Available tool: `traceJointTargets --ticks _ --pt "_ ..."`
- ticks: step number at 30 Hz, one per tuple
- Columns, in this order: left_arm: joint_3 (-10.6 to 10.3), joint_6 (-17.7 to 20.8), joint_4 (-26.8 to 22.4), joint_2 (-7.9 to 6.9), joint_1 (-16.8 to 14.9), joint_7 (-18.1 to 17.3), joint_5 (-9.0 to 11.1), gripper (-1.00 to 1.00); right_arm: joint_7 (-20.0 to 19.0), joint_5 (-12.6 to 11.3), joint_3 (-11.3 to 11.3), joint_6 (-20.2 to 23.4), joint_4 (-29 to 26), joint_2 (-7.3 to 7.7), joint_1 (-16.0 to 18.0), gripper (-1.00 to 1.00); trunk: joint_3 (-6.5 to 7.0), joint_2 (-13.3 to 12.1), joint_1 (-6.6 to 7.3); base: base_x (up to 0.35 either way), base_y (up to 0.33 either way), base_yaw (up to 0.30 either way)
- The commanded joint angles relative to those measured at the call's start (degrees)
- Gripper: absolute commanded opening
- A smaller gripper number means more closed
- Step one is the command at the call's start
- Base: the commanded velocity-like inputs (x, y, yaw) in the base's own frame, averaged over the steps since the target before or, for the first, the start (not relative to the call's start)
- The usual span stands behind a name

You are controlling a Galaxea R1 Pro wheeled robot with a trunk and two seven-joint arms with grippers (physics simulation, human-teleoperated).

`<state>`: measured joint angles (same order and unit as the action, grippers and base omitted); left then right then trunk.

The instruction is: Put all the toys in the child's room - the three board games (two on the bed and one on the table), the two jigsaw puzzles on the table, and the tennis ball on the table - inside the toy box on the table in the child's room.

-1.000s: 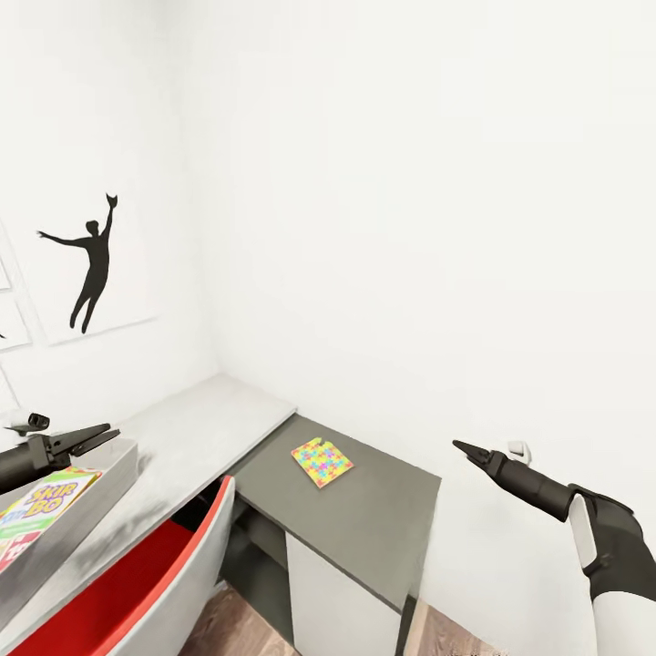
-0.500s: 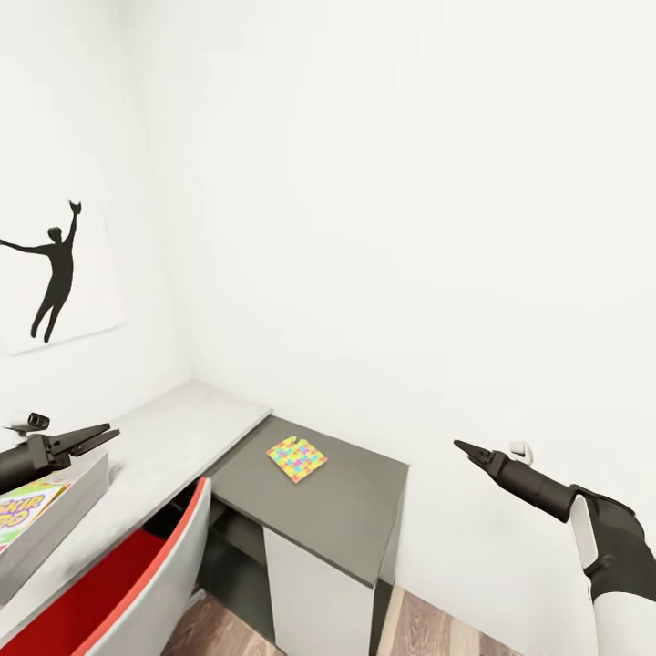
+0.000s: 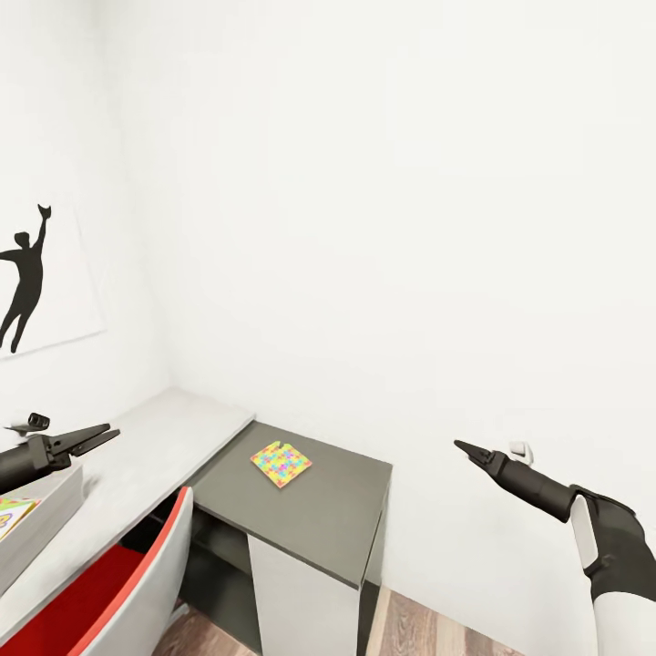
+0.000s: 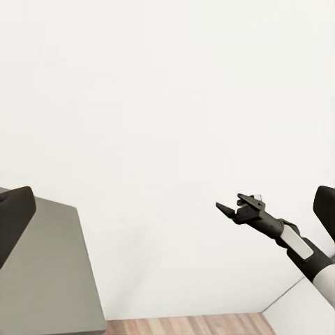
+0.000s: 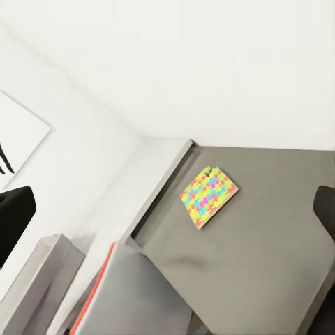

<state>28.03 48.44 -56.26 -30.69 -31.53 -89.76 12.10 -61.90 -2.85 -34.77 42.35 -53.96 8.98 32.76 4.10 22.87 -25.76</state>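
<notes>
Head view, puzzle: jigsaw puzzle [image 3: 281,463] lying flat on the dark grey cabinet section [image 3: 319,510] of the table, just left of frame centre, lower half; yellow, green, pink and blue pieces, notched upper edge.
Head view, toy box: light-grey toy box [image 3: 41,524] at lower left edge on the pale grey desk top [image 3: 155,446]; corner of a colourful game box [image 3: 11,515] visible inside.
Head view, left gripper [image 3: 91,438]: at left edge, above the toy box, fingers wide apart, holding nothing; likely parked in a carry pose.
Head view, right gripper [image 3: 466,448]: lower right, in front of the white wall, tips wide apart, empty; probably not yet reaching.
Head view, other: red-lined chair [image 3: 109,592] bottom left; silhouette poster [image 3: 36,282] at left.
Left wrist view: right gripper [image 4: 230,208] right of centre, open, against bare wall.
Right wrist view: puzzle [image 5: 208,196] at centre on the grey top, square, thin, well apart from the toy box [image 5: 35,279] at lower left.
</notes>
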Motion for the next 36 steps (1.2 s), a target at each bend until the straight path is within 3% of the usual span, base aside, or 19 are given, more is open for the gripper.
traceJointTargets --ticks 1,12,18,26,36 --pt "0.0 0.6 0.0 -0.04 0.0 -0.2 -0.1 1.0 0.2 -0.3 -0.1 0.5 0.0 -0.01 0.0 1.0 -0.02 0.0 -0.02 0.0 0.0 -0.009" --pt "0.0 0.6 0.0 -0.01 0.0 -0.2 -0.1 1.0 0.0 -0.7 -0.5 0.5 0.0 0.0 0.0 1.0 -0.02 0.0 -0.02 0.0 0.0 -0.001" --pt "0.0 0.6 0.0 0.02 0.0 -0.2 -0.1 1.0 -0.4 -0.8 -3.4 0.8 -0.3 -0.02 0.0 1.0 -0.02 0.0 -0.02 0.0 0.0 0.0" --pt "0.0 0.6 0.0 0.02 0.0 -0.2 -0.1 1.0 -0.5 -0.8 -3.8 0.8 -0.1 -0.02 0.0 1.0 0.04 0.0 -0.02 -0.002 0.0 -0.023" --pt "0.0 0.6 0.0 0.02 0.0 -0.2 -0.1 1.0 -0.4 -0.8 -3.8 0.9 0.0 0.0 0.0 1.0 0.57 0.0 -0.02 -0.107 0.0 -0.21"
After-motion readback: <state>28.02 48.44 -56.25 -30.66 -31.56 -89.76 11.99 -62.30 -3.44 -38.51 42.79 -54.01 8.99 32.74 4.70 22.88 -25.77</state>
